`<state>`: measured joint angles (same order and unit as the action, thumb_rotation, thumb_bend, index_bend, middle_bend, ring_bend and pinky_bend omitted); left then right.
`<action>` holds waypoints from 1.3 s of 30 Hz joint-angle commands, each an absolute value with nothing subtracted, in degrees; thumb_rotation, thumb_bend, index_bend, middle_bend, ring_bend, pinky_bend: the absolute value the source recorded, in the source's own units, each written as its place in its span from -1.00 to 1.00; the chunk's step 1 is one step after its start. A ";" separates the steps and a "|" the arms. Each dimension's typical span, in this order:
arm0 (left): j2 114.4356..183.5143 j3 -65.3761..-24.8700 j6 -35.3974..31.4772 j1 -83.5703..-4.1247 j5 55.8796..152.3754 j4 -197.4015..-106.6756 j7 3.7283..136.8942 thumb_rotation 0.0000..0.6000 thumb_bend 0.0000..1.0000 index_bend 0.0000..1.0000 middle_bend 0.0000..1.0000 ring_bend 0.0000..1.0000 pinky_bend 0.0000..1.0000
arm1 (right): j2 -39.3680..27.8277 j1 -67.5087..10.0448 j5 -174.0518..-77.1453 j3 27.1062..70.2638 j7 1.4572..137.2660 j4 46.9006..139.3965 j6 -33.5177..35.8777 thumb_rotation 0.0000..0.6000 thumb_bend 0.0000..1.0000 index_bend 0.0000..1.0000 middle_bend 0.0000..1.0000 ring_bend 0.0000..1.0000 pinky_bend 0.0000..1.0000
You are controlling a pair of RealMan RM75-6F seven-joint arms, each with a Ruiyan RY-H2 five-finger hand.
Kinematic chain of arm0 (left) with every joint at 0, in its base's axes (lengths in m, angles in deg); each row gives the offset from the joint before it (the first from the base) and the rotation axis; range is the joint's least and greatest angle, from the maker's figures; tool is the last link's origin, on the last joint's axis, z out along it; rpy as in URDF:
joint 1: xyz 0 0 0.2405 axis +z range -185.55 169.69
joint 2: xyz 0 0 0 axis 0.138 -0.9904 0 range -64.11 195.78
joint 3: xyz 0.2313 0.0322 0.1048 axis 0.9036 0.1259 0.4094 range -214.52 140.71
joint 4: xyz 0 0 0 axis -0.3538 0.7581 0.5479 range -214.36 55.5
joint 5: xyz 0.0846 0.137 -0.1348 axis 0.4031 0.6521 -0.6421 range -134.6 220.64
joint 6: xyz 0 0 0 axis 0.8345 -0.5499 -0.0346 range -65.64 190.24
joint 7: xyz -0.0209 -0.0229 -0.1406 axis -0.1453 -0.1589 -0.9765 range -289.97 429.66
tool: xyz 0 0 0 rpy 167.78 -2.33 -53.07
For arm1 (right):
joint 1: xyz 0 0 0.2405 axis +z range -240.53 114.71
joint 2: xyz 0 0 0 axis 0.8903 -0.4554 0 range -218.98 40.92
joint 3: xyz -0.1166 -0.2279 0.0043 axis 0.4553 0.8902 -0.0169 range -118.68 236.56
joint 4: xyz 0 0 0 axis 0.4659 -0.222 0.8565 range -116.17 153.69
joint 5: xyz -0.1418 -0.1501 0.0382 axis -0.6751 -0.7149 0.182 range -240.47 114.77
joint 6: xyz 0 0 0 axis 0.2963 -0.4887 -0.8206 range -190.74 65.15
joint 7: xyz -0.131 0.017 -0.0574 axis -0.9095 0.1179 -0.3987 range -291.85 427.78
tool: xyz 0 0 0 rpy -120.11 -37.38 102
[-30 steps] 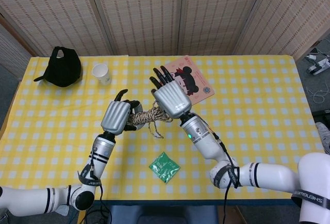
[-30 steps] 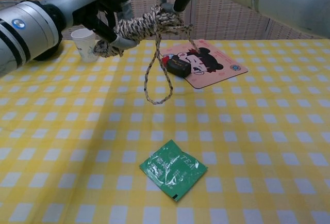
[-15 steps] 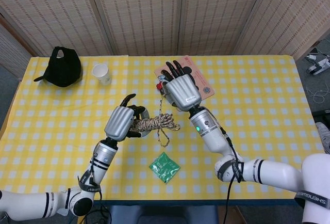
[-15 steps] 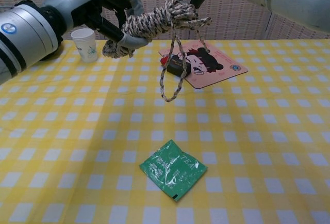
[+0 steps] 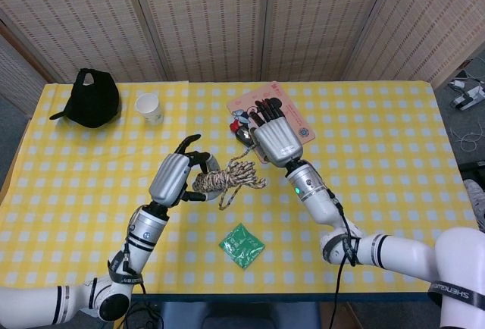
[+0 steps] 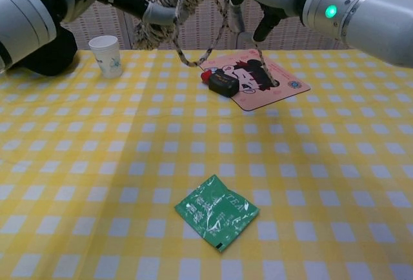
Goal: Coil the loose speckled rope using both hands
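We hold the speckled rope (image 5: 227, 176) in the air at the middle of the head view, well above the yellow checked worktop (image 5: 394, 162), so that the free turns hang clear and can be laid round the bundle without dragging on the cloth. Our left hand (image 5: 176, 178) grips the bundle from the left, fingers curled around the wound part; this makes it the fixed core on which turns are gathered. A short loop (image 6: 205, 54) dangles below the bundle, in the upper middle of the chest view, and we judge it to be the slack not yet coiled.

Our right hand (image 5: 277, 136) sits just right of and above the bundle, back towards the head camera, fingers pointing to the top of the frame. In the chest view its fingers (image 6: 263, 27) hang down next to the strands, but we cannot tell whether they pinch the rope or only brush it, since the palm side is hidden.

Under the hands, towards the upper centre of the head view, a pink cartoon mat (image 5: 297, 126) lies on the worktop with a small black and red object (image 6: 221, 82) at its left edge. A green tea sachet (image 5: 242, 245) lies lower centre, a white paper cup (image 5: 149, 107) and a black cloth bundle (image 5: 92, 98) at upper left. None touches the rope; only the small object below the dangling loop could snag it if we lower the bundle.
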<state>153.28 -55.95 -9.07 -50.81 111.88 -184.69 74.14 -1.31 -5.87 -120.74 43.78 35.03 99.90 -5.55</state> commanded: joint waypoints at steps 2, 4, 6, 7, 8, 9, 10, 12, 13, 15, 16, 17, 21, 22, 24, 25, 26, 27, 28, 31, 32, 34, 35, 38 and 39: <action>151.58 -58.16 -8.39 -50.04 109.94 -186.42 70.86 1.00 -0.53 0.50 0.57 0.07 -0.82 | -0.45 -6.82 -122.17 45.99 35.20 98.62 -5.96 1.00 0.03 0.27 -0.57 -1.00 -1.00; 150.86 -59.12 -8.26 -49.85 109.21 -186.61 69.81 1.00 -0.53 0.50 0.57 0.07 -0.82 | -0.16 -7.30 -122.68 46.82 35.61 98.29 -6.14 1.00 0.03 0.27 -0.57 -1.00 -1.00; 150.27 -60.17 -8.36 -49.57 108.32 -186.64 68.65 1.00 -0.53 0.49 0.57 0.07 -0.82 | 0.18 -7.81 -123.34 47.76 35.75 97.85 -6.25 1.00 0.03 0.27 -0.57 -1.00 -1.00; 149.99 -60.88 -8.40 -49.43 107.51 -186.76 67.98 1.00 -0.53 0.49 0.57 0.07 -0.82 | 0.36 -8.11 -123.75 48.28 35.78 97.67 -6.23 1.00 0.03 0.27 -0.57 -1.00 -1.00; 149.72 -61.37 -8.32 -49.34 106.87 -186.88 67.49 1.00 -0.53 0.49 0.57 0.07 -0.82 | 0.50 -8.34 -124.04 48.63 35.84 97.53 -6.19 1.00 0.03 0.27 -0.57 -1.00 -1.00; 149.36 -61.80 -8.18 -49.25 106.42 -186.94 67.03 1.00 -0.53 0.49 0.57 0.07 -0.82 | 0.63 -8.59 -124.33 48.95 35.92 97.43 -6.14 1.00 0.03 0.27 -0.57 -1.00 -1.00; 149.00 -62.19 -8.07 -49.15 105.91 -186.97 66.68 1.00 -0.52 0.49 0.57 0.07 -0.82 | 0.75 -8.83 -124.62 49.25 36.02 97.32 -6.07 1.00 0.03 0.27 -0.57 -1.00 -1.00; 148.38 -63.02 -8.15 -48.98 104.82 -186.80 66.42 1.00 -0.52 0.49 0.57 0.07 -0.82 | 1.00 -9.36 -125.33 49.94 36.16 97.08 -5.98 1.00 0.04 0.27 -0.57 -1.00 -1.00; 148.16 -63.47 -8.32 -48.91 104.19 -186.67 66.42 1.00 -0.53 0.49 0.57 0.07 -0.82 | 1.10 -9.66 -125.71 50.30 36.18 97.02 -5.91 1.00 0.04 0.27 -0.57 -1.00 -1.00; 147.89 -64.06 -8.61 -48.83 103.33 -186.40 66.49 1.00 -0.53 0.49 0.57 0.07 -0.82 | 1.13 -10.12 -126.38 50.85 36.18 97.10 -5.70 1.00 0.04 0.27 -0.57 -1.00 -1.00; 147.73 -64.46 -8.76 -48.77 102.65 -186.23 66.50 1.00 -0.53 0.49 0.57 0.07 -0.82 | 1.05 -10.46 -126.91 51.28 36.09 97.30 -5.53 1.00 0.04 0.28 -0.57 -1.00 -1.00; 147.60 -64.72 -8.85 -48.75 102.13 -186.05 66.62 1.00 -0.52 0.49 0.57 0.07 -0.82 | 0.95 -10.73 -127.37 51.65 35.98 97.50 -5.38 1.00 0.04 0.28 -0.57 -1.00 -1.00; 147.08 -65.42 -9.17 -48.94 100.16 -185.00 68.27 1.00 -0.52 0.49 0.57 0.07 -0.82 | 0.41 -11.70 -129.07 53.08 35.44 98.67 -5.06 1.00 0.04 0.28 -0.57 -1.00 -1.00; 147.02 -65.59 -9.44 -49.03 99.52 -184.54 69.09 1.00 -0.52 0.49 0.57 0.07 -0.82 | 0.18 -12.02 -129.74 53.56 35.22 99.18 -4.90 1.00 0.04 0.28 -0.57 -1.00 -1.00; 146.85 -65.93 -9.77 -49.18 97.73 -183.71 70.67 1.00 -0.52 0.49 0.57 0.07 -0.82 | -0.34 -12.64 -131.10 54.47 34.80 100.38 -4.44 1.00 0.04 0.28 -0.57 -1.00 -1.00; 146.66 -66.12 -9.75 -49.29 96.59 -183.29 71.57 1.00 -0.53 0.49 0.57 0.07 -0.82 | -0.68 -12.99 -131.81 54.88 34.54 101.14 -4.13 1.00 0.04 0.28 -0.57 -1.00 -1.00; 146.55 -66.28 -9.73 -49.37 95.82 -182.97 72.06 1.00 -0.53 0.49 0.57 0.07 -0.82 | -0.94 -13.22 -132.27 55.13 34.34 101.70 -3.94 1.00 0.04 0.28 -0.57 -1.00 -1.00; 146.50 -66.46 -9.68 -49.44 95.10 -182.65 72.36 1.00 -0.53 0.49 0.57 0.07 -0.82 | -1.19 -13.43 -132.65 55.33 34.11 102.25 -3.78 1.00 0.04 0.28 -0.56 -1.00 -1.00; 146.45 -66.67 -9.62 -49.52 94.10 -182.22 72.74 1.00 -0.53 0.49 0.57 0.08 -0.82 | -1.52 -13.65 -133.10 55.54 33.72 102.98 -3.61 1.00 0.04 0.28 -0.56 -1.00 -1.00; 146.44 -66.47 -9.81 -49.85 92.38 -181.04 74.85 1.00 -0.53 0.49 0.57 0.08 -0.82 | -2.20 -13.95 -134.23 55.59 32.61 104.96 -3.03 1.00 0.04 0.29 -0.56 -1.00 -1.00; 146.58 -66.17 -10.23 -50.03 92.06 -180.59 76.13 1.00 -0.53 0.49 0.57 0.08 -0.82 | -2.42 -13.96 -134.61 55.46 32.42 105.74 -2.85 1.00 0.04 0.29 -0.56 -1.00 -1.00; 147.24 -65.01 -11.80 -50.63 92.06 -179.08 80.06 1.00 -0.53 0.50 0.57 0.09 -0.82 | -3.07 -13.84 -135.59 55.00 31.65 107.75 -2.35 1.00 0.04 0.29 -0.56 -1.00 -1.00; 147.65 -64.36 -12.62 -50.92 92.37 -178.25 81.94 1.00 -0.53 0.50 0.57 0.09 -0.82 | -3.41 -13.72 -136.01 54.76 31.26 108.76 -2.20 1.00 0.04 0.29 -0.56 -1.00 -1.00; 149.26 -62.20 -15.08 -51.72 93.81 -175.49 87.37 1.00 -0.53 0.50 0.57 0.09 -0.82 | -4.67 -13.21 -137.22 53.67 30.13 112.26 -1.82 1.00 0.04 0.30 -0.57 -1.00 -1.00; 149.73 -61.67 -15.50 -51.89 94.14 -174.85 88.51 1.00 -0.52 0.50 0.57 0.09 -0.82 | -5.04 -13.02 -137.43 53.26 29.93 113.35 -1.81 1.00 0.04 0.30 -0.56 -1.00 -1.00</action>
<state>148.17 -63.72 -13.26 -50.97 93.15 -177.42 84.57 -4.12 -13.39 -136.54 54.08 30.75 111.61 -2.17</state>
